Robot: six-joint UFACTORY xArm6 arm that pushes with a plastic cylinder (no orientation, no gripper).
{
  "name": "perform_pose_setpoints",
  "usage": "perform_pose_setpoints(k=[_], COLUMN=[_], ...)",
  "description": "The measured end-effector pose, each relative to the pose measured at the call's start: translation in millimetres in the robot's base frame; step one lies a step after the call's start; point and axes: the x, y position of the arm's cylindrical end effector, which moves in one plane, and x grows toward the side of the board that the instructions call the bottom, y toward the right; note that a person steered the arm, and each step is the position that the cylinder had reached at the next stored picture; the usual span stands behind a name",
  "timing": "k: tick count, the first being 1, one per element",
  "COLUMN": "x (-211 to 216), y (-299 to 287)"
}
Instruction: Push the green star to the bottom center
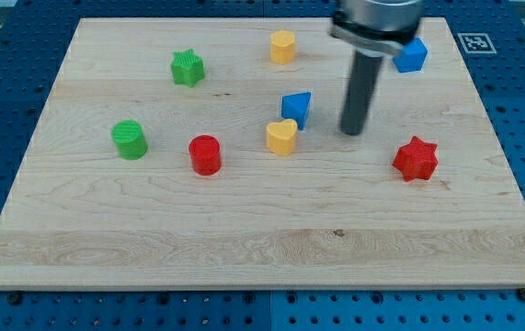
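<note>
The green star (188, 68) lies near the view's top left on the wooden board (262, 248). My tip (351, 131) rests on the board right of centre, far to the right of and below the green star. The tip stands just right of the blue block (297, 108) and the yellow heart (281, 137), touching neither.
A green cylinder (130, 140) and a red cylinder (205, 154) lie at the left middle. A yellow block (282, 46) sits at the top centre, a blue cube (411, 55) at the top right, and a red star (416, 159) at the right.
</note>
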Motion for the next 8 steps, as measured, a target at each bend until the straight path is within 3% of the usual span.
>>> perform_pose_setpoints(k=[1, 2, 3, 4, 6, 7, 8], x=[96.1, 144.2, 79.4, 26.5, 109.0, 52.9, 16.9], y=[72.7, 110.4, 58.9, -29.6, -193.2, -332.8, -372.7])
